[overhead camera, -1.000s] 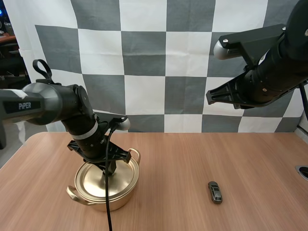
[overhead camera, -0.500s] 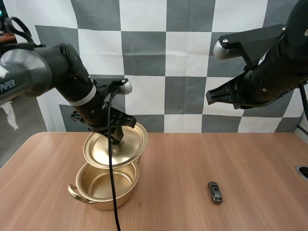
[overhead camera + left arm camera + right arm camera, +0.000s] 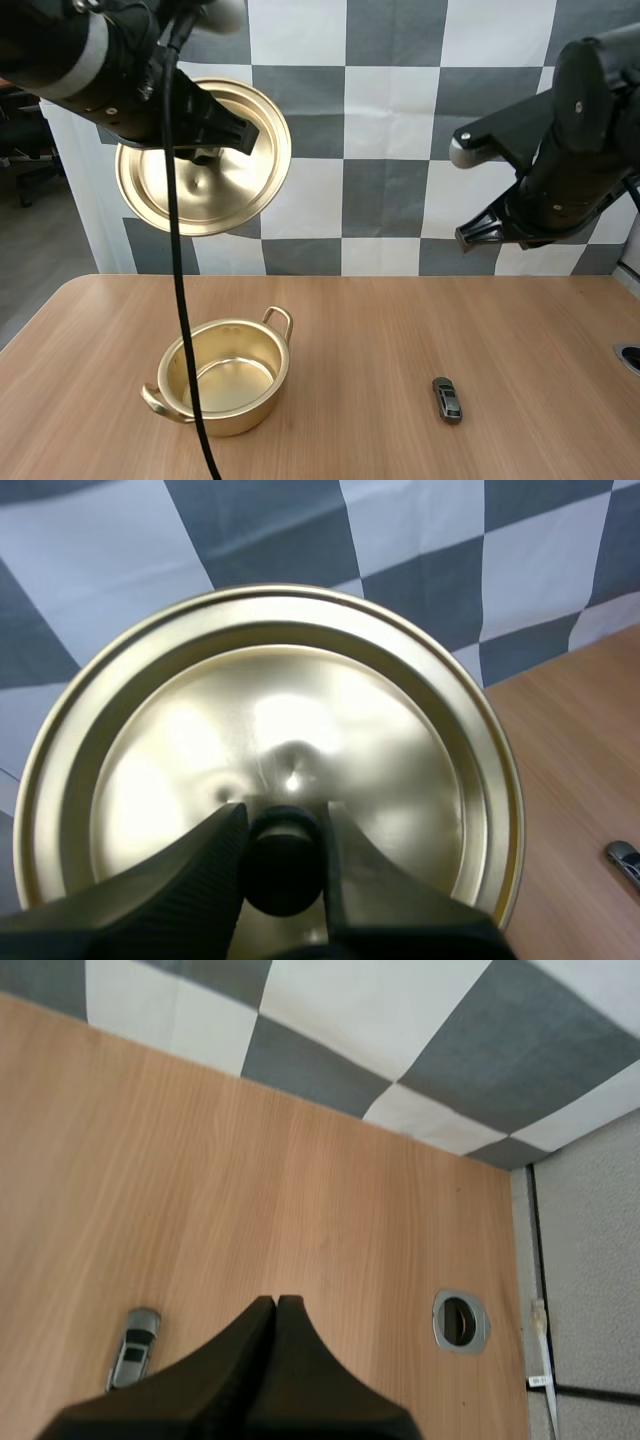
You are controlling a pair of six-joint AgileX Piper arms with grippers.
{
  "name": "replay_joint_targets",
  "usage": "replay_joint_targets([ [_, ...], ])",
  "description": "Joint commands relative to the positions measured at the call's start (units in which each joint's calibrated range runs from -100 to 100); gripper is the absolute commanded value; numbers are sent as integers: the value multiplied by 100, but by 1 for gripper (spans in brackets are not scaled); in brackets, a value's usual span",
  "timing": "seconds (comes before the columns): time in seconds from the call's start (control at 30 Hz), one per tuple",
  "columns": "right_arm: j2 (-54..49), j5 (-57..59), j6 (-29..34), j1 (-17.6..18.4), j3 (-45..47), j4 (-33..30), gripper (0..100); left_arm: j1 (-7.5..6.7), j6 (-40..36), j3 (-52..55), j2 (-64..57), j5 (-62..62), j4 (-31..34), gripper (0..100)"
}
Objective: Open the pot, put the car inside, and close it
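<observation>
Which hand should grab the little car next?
The right hand. It is shut on nothing, and the car lies on the table well below it, off to the left. The left hand is busy: it pinches the knob of the lid, held high up.

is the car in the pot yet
No, the car lies on the table, well apart from the open pot, which has nothing inside.
</observation>
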Motion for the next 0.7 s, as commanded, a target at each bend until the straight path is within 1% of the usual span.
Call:
replay_joint_targets([
  [0.0,240,10,-23,1,255,98,0,-4,155,-3,-1120,0,152,0],
  [0.17,576,10,-27,1,822,476,0,-4,254,-3,-1942,0,797,0],
  [0.23,676,10,-27,1,886,686,0,-4,277,-3,-2201,0,907,0],
  [0.37,762,10,32,1,887,1150,0,-4,305,-3,-2525,0,907,0],
  [0.5,762,10,316,1,887,1164,0,-4,305,9,-2554,0,907,0],
  [0.57,762,10,530,1,887,1078,0,-4,305,38,-2554,0,907,0],
  [0.67,775,10,643,1,887,927,0,-4,313,132,-2554,0,907,0],
])
